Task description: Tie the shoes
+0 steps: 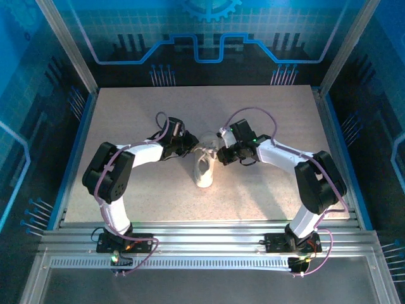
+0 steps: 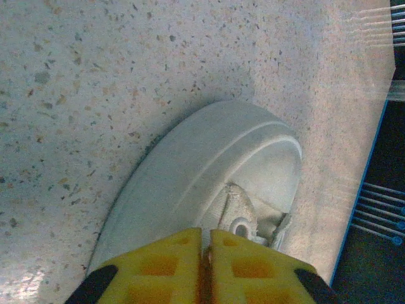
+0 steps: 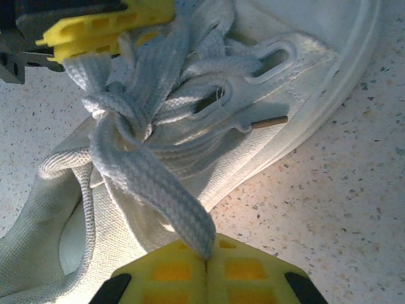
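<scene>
The white shoe (image 1: 204,168) lies mid-table, toe toward the far wall, between both grippers. My left gripper (image 1: 192,144) is at the shoe's left side. Its yellow fingers (image 2: 205,244) are pressed together over the shoe's toe (image 2: 209,158), with a thin sliver of white lace between them. In the right wrist view those left fingers (image 3: 107,25) sit at the top left, where lace strands run into them. My right gripper (image 1: 221,155), on the shoe's right side, is shut (image 3: 207,253) on a flat white lace (image 3: 152,183). That lace stretches tight from a knot (image 3: 117,117) over the tongue.
The speckled table (image 1: 126,114) has free room all around the shoe. Its blue edge rail (image 2: 354,209) and dark enclosure walls bound it. Metal rails (image 1: 202,244) run along the near edge by the arm bases.
</scene>
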Tool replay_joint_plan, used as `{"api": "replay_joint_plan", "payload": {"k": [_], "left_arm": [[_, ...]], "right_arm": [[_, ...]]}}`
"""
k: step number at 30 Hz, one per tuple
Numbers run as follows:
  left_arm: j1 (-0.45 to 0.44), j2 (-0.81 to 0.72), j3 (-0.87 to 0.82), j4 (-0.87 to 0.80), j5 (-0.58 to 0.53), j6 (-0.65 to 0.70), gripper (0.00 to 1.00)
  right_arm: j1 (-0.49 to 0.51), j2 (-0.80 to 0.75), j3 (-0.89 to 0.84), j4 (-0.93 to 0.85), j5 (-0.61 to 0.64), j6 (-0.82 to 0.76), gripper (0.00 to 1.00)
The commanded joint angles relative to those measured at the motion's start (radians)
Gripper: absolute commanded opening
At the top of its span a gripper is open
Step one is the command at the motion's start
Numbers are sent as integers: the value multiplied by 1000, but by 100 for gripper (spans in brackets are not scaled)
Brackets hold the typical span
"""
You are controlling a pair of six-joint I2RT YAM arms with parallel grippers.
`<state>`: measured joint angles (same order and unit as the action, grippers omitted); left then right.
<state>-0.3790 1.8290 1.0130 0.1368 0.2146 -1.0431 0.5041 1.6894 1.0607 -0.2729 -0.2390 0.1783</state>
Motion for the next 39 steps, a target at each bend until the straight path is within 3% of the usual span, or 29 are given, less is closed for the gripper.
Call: {"api": "replay_joint_plan", "payload": {"k": [1,4,12,20,39], "left_arm": [[24,-51,17,-43,15,50,6],[34,-74,3,-46,28,60,0],[37,-121,-21,-59,33,76,0],[47,-186,-61,-54,1,179,0],[72,-99,-91,-123,-27,306,0]], "right_arm": [[-16,0,23,-27,1,-24,0],[-21,-7,15,-26,-2,-20,0],[-33,3,0,-28,-9,-10,0],[-42,27,9,-44,-20,-5,0],[-69,95,34,-133,-54,-36,0]]}}
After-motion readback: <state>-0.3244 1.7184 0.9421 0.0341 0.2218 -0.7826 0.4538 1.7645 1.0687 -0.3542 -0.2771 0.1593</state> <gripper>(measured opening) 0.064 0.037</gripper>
